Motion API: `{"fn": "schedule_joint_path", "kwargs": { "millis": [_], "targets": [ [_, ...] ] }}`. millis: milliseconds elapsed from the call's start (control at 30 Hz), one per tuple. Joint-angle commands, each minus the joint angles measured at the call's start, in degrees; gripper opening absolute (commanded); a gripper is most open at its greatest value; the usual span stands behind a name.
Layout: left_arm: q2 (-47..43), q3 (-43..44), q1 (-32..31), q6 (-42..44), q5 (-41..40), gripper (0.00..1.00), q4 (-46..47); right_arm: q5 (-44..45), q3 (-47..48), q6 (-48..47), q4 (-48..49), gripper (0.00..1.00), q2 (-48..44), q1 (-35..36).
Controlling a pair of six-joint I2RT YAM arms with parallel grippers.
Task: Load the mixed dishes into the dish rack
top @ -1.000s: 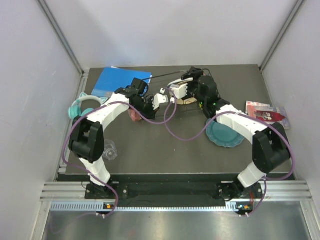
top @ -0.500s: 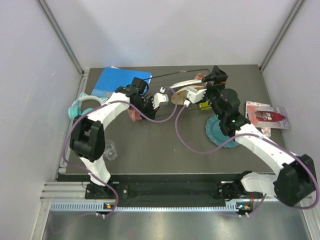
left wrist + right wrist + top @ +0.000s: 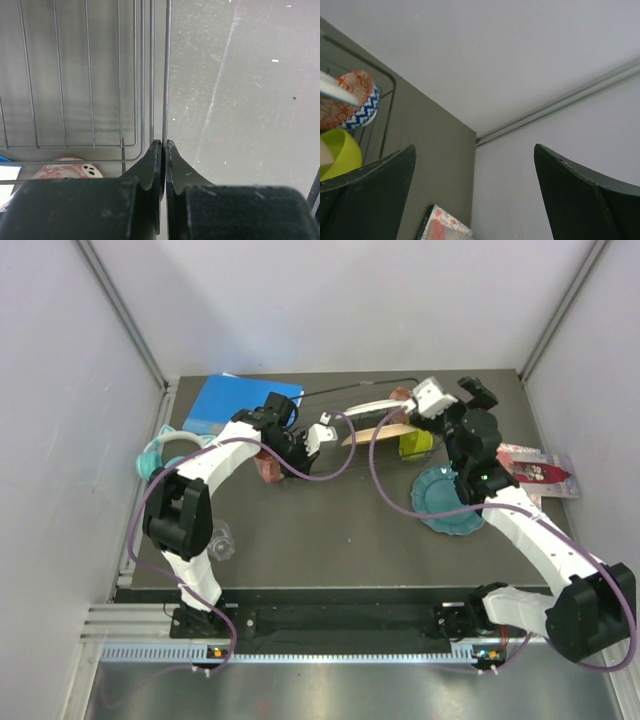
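Observation:
The dish rack [image 3: 352,387] is a black wire basket at the back middle. It holds a white plate [image 3: 366,406], a peach plate [image 3: 372,436], a lime bowl [image 3: 416,445] and a red patterned bowl [image 3: 401,393]. My left gripper [image 3: 320,435] is shut on a wire of the rack's near side; the left wrist view shows the jaws [image 3: 164,146] pinching that wire [image 3: 166,75]. My right gripper [image 3: 455,392] is open and empty, raised beside the rack's right end. A teal scalloped plate [image 3: 447,501] lies under the right arm. A red tumbler [image 3: 268,471] lies under the left arm. A clear glass [image 3: 220,540] stands at the near left.
A blue book [image 3: 240,403] lies at the back left, with teal headphones [image 3: 163,452] beside the left wall. A red printed packet [image 3: 535,468] lies by the right wall and shows in the right wrist view [image 3: 445,226]. Grey walls close in three sides.
My right arm has swung from over the rack to the right and upward, with its gripper open. The left gripper has stayed shut on the rack wire.

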Motion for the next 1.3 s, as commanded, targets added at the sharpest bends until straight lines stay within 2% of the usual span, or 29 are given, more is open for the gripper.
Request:
{"fn": "schedule_joint_path", "kwargs": {
  "millis": [0, 67, 100, 133, 200, 300, 467, 600, 800, 967, 1267],
  "targets": [
    [0.8, 1.6, 1.7, -3.0, -4.0, 0.0, -5.0, 3.9, 9.4, 23.6, -3.0, 1.0, 5.3, -3.9],
    [0.8, 1.6, 1.7, -3.2, -3.9, 0.01, -4.8, 6.3, 14.3, 29.4, -7.0, 1.0, 11.6, -5.1],
    [0.8, 1.7, 1.8, -3.3, -4.0, 0.0, -4.9, 6.9, 20.7, 34.7, -13.3, 1.0, 14.2, -6.5],
    [0.8, 1.7, 1.7, -3.4, -3.9, 0.01, -4.8, 7.7, 24.3, 37.0, -16.4, 1.0, 19.8, -7.0],
    [0.3, 1.2, 1.7, -3.5, -3.9, 0.0, -4.6, 7.7, 32.7, 42.2, -22.9, 1.0, 24.3, -7.9],
    [0.1, 0.9, 1.9, -3.7, -4.1, 0.01, -4.5, 7.2, 38.1, 46.2, -29.9, 1.0, 30.2, -8.0],
    [-0.1, 0.9, 2.1, -3.5, -4.2, 0.01, -4.5, 3.8, 35.2, 50.6, -33.9, 1.0, 31.3, -8.2],
    [0.1, 1.7, 2.0, -3.5, -4.1, 0.01, -4.6, 2.8, 29.4, 52.2, -35.5, 1.0, 29.8, -8.4],
    [0.3, 2.4, 2.0, -4.0, -3.4, 0.01, -4.6, 6.8, 26.2, 56.5, -42.8, 1.0, 29.2, -9.0],
    [0.4, 2.5, 2.0, -4.3, -2.7, 0.01, -4.5, 9.7, 20.1, 58.6, -43.5, 1.0, 26.3, -9.4],
    [1.2, 3.5, 1.5, -4.9, -1.7, 0.01, -3.8, 6.8, 11.3, 62.2, -43.5, 0.99, 21.4, -9.6]
  ]
}}
